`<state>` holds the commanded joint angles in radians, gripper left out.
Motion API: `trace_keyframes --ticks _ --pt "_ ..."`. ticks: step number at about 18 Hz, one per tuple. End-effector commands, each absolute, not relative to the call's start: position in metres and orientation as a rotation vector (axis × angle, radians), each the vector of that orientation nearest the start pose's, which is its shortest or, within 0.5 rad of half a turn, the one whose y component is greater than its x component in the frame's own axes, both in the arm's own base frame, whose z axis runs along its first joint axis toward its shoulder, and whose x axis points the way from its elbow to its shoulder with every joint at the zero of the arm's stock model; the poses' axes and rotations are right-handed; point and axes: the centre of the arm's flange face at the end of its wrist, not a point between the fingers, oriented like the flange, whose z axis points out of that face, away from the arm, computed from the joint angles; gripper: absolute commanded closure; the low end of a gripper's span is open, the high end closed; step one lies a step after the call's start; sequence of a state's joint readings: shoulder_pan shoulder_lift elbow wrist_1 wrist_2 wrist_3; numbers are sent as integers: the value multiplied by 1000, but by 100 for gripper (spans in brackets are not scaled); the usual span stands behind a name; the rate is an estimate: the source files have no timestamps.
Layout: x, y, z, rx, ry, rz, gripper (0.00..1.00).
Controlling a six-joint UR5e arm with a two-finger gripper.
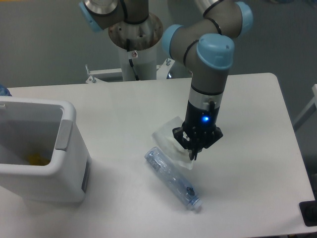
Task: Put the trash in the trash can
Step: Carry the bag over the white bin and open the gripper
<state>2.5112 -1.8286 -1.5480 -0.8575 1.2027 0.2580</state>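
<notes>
The gripper (193,150) grips the wrapper (172,142), which hangs out to its left — its fingers closed on the wrapper's edge. The bottle (172,177) lies just below it on the table (247,163). The bin (37,148) stands far to its left.

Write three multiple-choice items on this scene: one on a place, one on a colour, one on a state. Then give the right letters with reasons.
1. Where is the trash can?
A. left side of the table
B. right side
C. on the floor

2. What colour are the arm's joint caps?
A. red
B. light blue
C. black

3. What is the gripper doing?
A. hanging open and empty
B. gripping the wrapper
C. gripping the crushed bottle

Answers:
1 A, the bin stands at the table's left edge.
2 B, the cap above the wrist is light blue.
3 B, the wrapper hangs from the closed fingers; the bottle lies on the table.
</notes>
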Motion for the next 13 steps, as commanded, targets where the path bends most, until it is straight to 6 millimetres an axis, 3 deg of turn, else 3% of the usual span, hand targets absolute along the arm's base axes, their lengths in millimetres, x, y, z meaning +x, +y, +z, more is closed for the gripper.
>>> trace_keyframes --ticks 6,13 --pt "-370 533 518 -2316 -761 -36 90" --pt "-291 563 547 -2310 -670 -73 90"
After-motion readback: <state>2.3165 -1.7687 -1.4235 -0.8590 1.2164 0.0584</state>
